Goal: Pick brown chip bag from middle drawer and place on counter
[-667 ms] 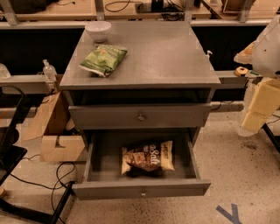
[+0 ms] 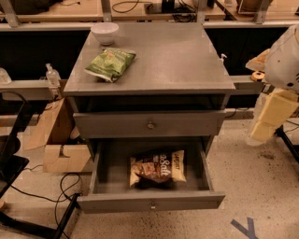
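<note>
The brown chip bag (image 2: 157, 168) lies flat in the open middle drawer (image 2: 149, 201), near the middle of it, with its cream edges and white lettering facing up. The drawer is pulled out toward me below a closed drawer with a taller front panel (image 2: 149, 124). The grey counter (image 2: 177, 56) is the top of the cabinet. My gripper (image 2: 265, 127) hangs at the right edge of the view on the white and cream arm. It is beside the cabinet, well right of the drawer and above floor level, and holds nothing that I can see.
A green chip bag (image 2: 111, 63) and a white bowl (image 2: 104, 32) sit on the counter's left side. Cardboard boxes (image 2: 58, 140) and cables lie on the floor at the left. A wooden benchtop with cables (image 2: 140, 7) runs behind. Blue tape (image 2: 245, 228) marks the floor.
</note>
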Robot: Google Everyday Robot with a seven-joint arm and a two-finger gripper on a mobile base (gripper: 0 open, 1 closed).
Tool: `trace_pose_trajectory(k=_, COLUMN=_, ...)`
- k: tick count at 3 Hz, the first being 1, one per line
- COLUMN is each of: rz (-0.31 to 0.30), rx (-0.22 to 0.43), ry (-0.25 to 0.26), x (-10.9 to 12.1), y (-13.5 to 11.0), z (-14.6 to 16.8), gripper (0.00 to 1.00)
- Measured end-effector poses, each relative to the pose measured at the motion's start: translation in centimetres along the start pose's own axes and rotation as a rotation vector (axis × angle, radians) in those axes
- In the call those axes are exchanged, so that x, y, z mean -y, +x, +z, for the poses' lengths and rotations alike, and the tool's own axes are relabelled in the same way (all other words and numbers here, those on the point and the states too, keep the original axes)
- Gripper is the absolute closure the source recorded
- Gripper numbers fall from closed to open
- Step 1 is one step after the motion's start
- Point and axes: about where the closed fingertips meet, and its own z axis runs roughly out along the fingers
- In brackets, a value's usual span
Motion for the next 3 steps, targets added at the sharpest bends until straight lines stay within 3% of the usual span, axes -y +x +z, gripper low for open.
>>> trace_pose_trajectory(k=1, rz=0.031, rx=0.140, ry=-0.050, x=-1.3, y=1.0, z=6.5, gripper=0.00)
trace_pose_trajectory(k=2, rz=0.056, rx=0.305, ry=-0.120, x=-3.9, y=1.6, z=15.1, gripper=0.00)
trace_pose_trajectory(k=3, rz=0.054, rx=0.477, ry=-0.111, x=-4.0, y=0.7, z=22.9, gripper=0.00)
